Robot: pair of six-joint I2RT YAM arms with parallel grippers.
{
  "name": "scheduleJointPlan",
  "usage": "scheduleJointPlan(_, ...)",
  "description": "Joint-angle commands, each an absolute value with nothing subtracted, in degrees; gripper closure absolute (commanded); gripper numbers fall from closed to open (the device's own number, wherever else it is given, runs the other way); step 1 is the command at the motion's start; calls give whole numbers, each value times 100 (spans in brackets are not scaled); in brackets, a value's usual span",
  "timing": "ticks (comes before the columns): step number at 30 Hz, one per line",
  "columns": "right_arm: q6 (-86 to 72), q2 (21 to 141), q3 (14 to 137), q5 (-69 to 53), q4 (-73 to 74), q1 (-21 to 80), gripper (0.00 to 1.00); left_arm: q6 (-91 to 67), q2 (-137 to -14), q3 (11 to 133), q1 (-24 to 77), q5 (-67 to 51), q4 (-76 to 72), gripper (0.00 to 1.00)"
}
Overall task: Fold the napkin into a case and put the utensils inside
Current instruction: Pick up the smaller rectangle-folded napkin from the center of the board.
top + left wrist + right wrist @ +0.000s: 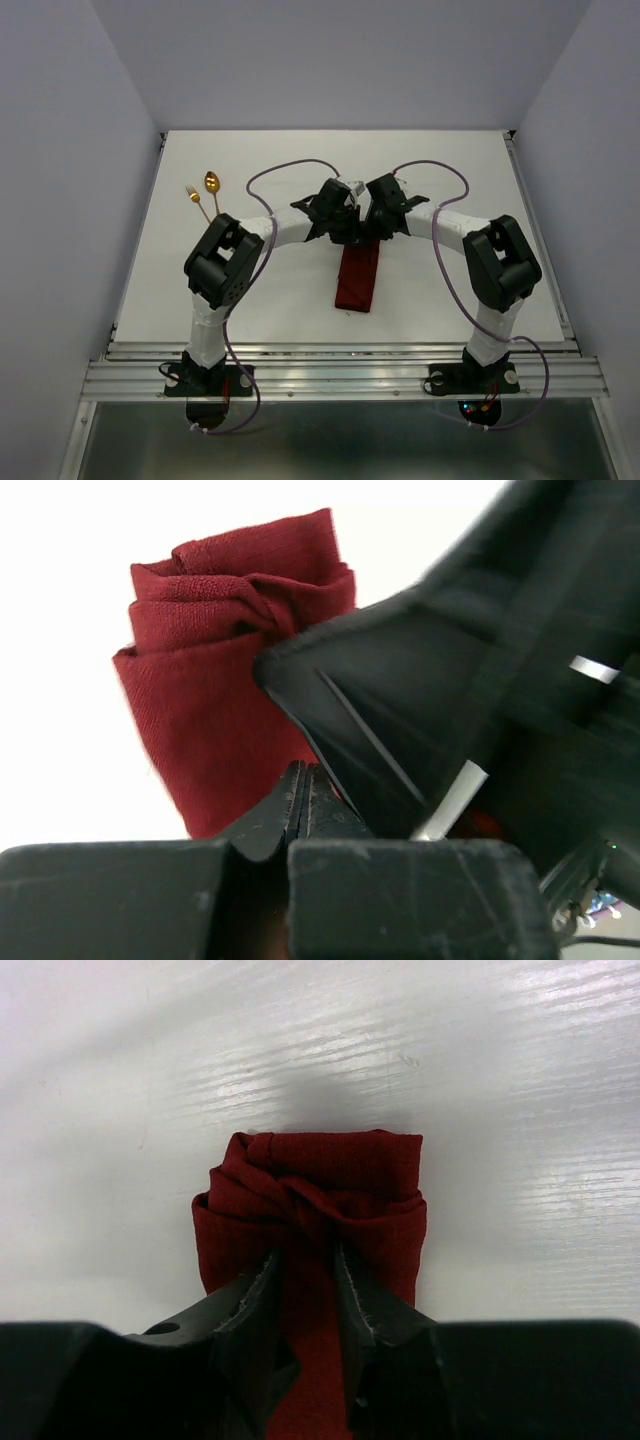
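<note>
Left tool (pixel 303 772): jaws pressed shut
Right tool (pixel 305 1258): narrowly parted (red cloth shows between)
Case (pixel 358 277): folded, lying on worktop (pixel 450 300)

A: What colour is the napkin (pixel 358 277)?
B: Plain dark red, no print, with a fine weave up close.
A: Anything shiny?
B: The spoon (pixel 211 182) and fork (pixel 192 194), both gold. The table (pixel 450 170) is white.
A: And the robot?
B: The left arm (pixel 220 265) and right arm (pixel 500 260) are white with black joints. The left gripper (pixel 303 772) and right gripper (pixel 305 1255) are black, and the cables (pixel 262 178) are purple.
</note>
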State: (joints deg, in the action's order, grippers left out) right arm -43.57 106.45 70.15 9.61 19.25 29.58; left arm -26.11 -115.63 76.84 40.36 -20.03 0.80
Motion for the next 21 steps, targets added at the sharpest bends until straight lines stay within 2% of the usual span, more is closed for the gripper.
scheduleJointPlan(1,-4324,10301,7242,818,2100,2909,66,-2338,-10733,7682,4025,-1864,422,99)
scheduleJointPlan(11,-4114,9388,6768,686,2197,2856,64,-2452,-10310,7182,4025,-1767,606,100)
scheduleJointPlan(12,-4070,9326,6620,651,2189,2856,59,-2470,-10257,7111,4025,-1749,606,100)
scheduleJointPlan(14,-3930,9220,6452,537,2188,2856,55,-2505,-10196,6857,4025,-1732,572,100)
scheduleJointPlan(21,-3727,8860,5722,-199,2023,2856,53,-2768,-9870,6144,4017,-1679,299,100)
